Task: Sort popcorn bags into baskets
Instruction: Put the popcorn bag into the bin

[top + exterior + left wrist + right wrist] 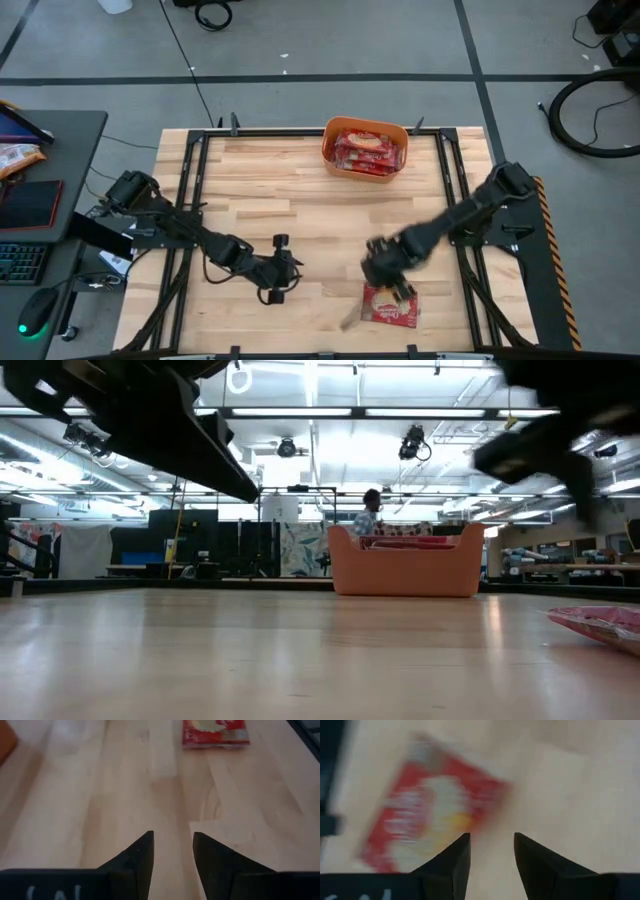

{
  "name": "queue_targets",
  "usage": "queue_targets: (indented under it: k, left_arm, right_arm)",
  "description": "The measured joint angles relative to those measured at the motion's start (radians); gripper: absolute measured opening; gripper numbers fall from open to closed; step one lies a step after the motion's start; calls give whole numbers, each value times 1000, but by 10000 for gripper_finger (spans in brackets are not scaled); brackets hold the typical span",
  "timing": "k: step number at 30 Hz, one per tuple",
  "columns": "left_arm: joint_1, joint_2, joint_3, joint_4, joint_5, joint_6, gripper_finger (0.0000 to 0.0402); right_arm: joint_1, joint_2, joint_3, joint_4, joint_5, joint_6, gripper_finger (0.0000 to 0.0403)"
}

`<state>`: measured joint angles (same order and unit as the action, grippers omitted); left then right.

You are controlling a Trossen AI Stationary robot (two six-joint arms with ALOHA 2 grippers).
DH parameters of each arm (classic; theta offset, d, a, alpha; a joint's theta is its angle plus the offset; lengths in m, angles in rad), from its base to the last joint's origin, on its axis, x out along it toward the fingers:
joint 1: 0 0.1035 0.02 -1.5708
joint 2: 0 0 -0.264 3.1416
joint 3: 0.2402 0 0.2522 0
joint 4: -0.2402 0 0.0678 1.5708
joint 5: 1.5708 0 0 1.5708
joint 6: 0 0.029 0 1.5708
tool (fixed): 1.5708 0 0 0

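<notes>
1. Nearest the front edge of the table [250,210], one popcorn bag [390,304] lies flat on the wood, the only one left outside the tub as far as the high view shows.

2. The right gripper [392,282] hangs just above and beside that bag; its wrist view shows the two fingers [455,865] parted by a narrow gap with nothing between them, the red packet [432,822] lying ahead of the tips and off to one side (the fingers are not over it squarely).

3. The step in hand, as I judge it, is the approach to pick up this last loose bag. The next move calls for centring the fingers over the packet, widening the gap if needed, and coming down to catch an edge, since a flat foil packet gives little to grip.

4. The left gripper [273,290] waits low over bare wood on the left of the front half, fingers [137,862] slightly apart and empty.

5. Farthest off, at the back edge, stands the orange basket [331,151] with several popcorn bags [365,150] already inside (piled above the rim in the low view); the carry must cross most of the table.
</notes>
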<state>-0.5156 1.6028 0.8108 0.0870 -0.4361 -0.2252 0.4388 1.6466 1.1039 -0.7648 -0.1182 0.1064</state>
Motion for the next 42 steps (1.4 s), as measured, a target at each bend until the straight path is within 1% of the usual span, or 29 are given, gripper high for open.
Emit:
queue_targets:
  k: [2, 5, 7, 10, 13, 17, 21, 24, 28, 30, 33, 35, 38, 42]
  left_arm:
    - [2, 0, 0, 6, -24, 1, 142]
    - [10, 0, 0, 10, -45, -1, 142]
    - [17, 0, 0, 11, -46, -9, 142]
    - [25, 0, 0, 13, -46, -18, 142]
    - [35, 0, 0, 13, -46, -18, 141]
    - [52, 0, 0, 14, -54, -18, 141]
    - [66, 0, 0, 14, -54, -18, 141]
    - [66, 0, 0, 14, -54, -18, 141]
    - [62, 0, 0, 14, -54, -18, 141]
    - [62, 0, 0, 14, -54, -18, 141]
    - [62, 0, 0, 13, -54, -16, 141]
    - [62, 0, 0, 13, -54, -15, 141]
    - [62, 0, 0, 13, -54, -18, 141]
    - [62, 0, 0, 12, -53, -34, 141]
  right_arm:
    - [68, 1, -49, 96, -24, 33, 155]
    - [150, 2, -121, 240, -5, 69, 155]
    - [184, 2, -162, 314, 17, 85, 155]
    - [203, 2, -214, 356, 38, 123, 155]
    - [196, 3, -254, 358, 52, 143, 155]
    - [163, 3, -285, 343, 124, 102, 150]
    - [96, 0, -284, 308, 268, -42, 142]
    - [30, 1, -280, 297, 374, -119, 135]
    - [-31, 6, -195, 123, 538, -167, 128]
    - [-44, 5, -131, 51, 587, -158, 126]
    - [-44, 5, -50, -18, 592, -132, 126]
    - [-34, 3, -25, 1, 583, -100, 126]
    - [-17, 3, -41, 66, 586, -13, 126]
    - [4, 3, -107, 180, 646, 164, 126]
